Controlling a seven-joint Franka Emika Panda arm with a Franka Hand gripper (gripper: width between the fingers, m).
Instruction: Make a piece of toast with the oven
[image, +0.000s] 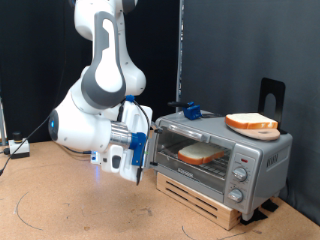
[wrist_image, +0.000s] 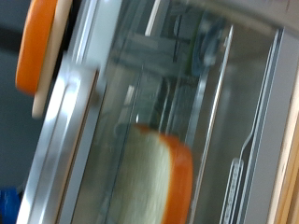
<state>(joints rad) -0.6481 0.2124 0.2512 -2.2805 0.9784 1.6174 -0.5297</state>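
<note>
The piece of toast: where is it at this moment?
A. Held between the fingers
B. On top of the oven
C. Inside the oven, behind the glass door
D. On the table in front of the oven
C: the piece of toast lies on the rack inside the oven, seen through the glass, with the gripper in front of the door.

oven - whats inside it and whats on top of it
Inside the oven, behind the glass door, a piece of toast lies on the rack; its far edge is hidden by the frame. On top rests another slice on a round tan board. The gripper is just outside the door.
</note>
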